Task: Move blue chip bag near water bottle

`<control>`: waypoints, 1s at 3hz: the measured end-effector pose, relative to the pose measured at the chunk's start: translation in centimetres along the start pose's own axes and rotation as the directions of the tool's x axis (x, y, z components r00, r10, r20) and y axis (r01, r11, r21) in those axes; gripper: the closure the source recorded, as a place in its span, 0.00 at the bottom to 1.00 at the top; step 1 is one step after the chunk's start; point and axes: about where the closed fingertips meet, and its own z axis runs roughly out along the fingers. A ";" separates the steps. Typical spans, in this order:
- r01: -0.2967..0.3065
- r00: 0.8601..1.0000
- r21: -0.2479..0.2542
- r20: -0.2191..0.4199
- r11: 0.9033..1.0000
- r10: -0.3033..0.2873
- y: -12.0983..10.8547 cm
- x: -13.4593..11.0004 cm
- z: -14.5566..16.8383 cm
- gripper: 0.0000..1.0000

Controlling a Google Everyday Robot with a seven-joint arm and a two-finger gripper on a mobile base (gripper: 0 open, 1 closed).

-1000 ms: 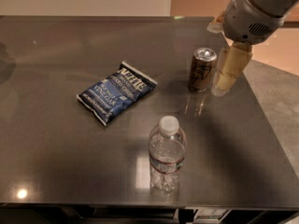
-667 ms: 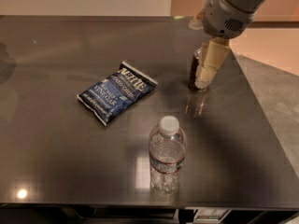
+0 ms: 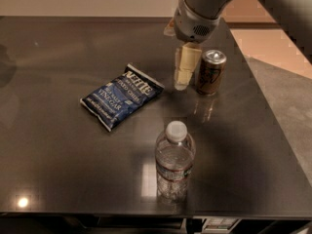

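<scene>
The blue chip bag lies flat on the dark table, left of centre, with white lettering facing up. The water bottle stands upright near the front edge, clear with a white cap. My gripper hangs from the arm at the upper right, pointing down well above the table. It sits between the bag's right end and the can, touching neither, and holds nothing.
A tan-and-black drink can stands upright just right of the gripper. The table's right edge drops to a grey floor. A wall runs along the back.
The gripper has moved left, from the right of the can across its front to the can's left side, closer to the chip bag. The bag, bottle and can have not moved.
</scene>
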 end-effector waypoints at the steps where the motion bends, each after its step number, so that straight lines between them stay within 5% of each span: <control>1: 0.057 0.998 -0.041 0.004 0.998 -0.057 -0.7 -1.8 3.5 0.00; 3: 0.158 0.987 -0.124 0.017 0.980 -0.157 -0.8 -4.9 8.8 0.01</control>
